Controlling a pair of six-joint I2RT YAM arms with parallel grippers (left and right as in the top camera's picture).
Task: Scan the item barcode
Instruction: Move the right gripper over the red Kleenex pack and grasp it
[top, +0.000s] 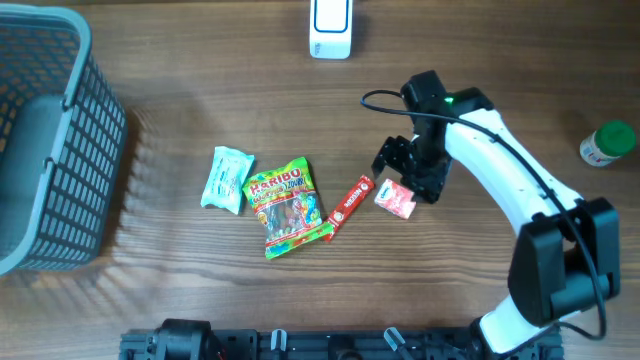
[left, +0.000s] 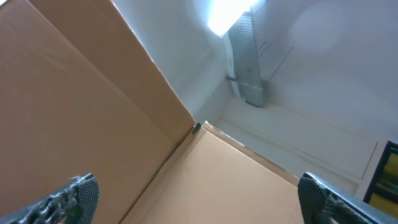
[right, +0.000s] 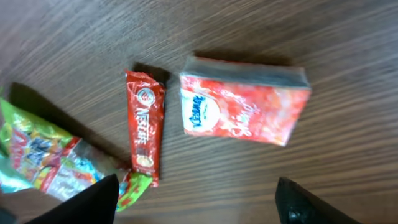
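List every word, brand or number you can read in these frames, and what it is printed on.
"HARIBO", "ZOURR": gummy bag; its smallest print is unreadable.
"NESTLE": red stick packet.
Tissue pack: blue logo too blurred to read.
Mint packet, green-capped bottle, white device: any print too small to read.

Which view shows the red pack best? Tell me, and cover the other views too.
Right wrist: the red pack lies flat mid-frame, large, with its print and whole outline clear. Overhead shows it only small, just right of the Nestle bar. Left wrist misses it entirely.
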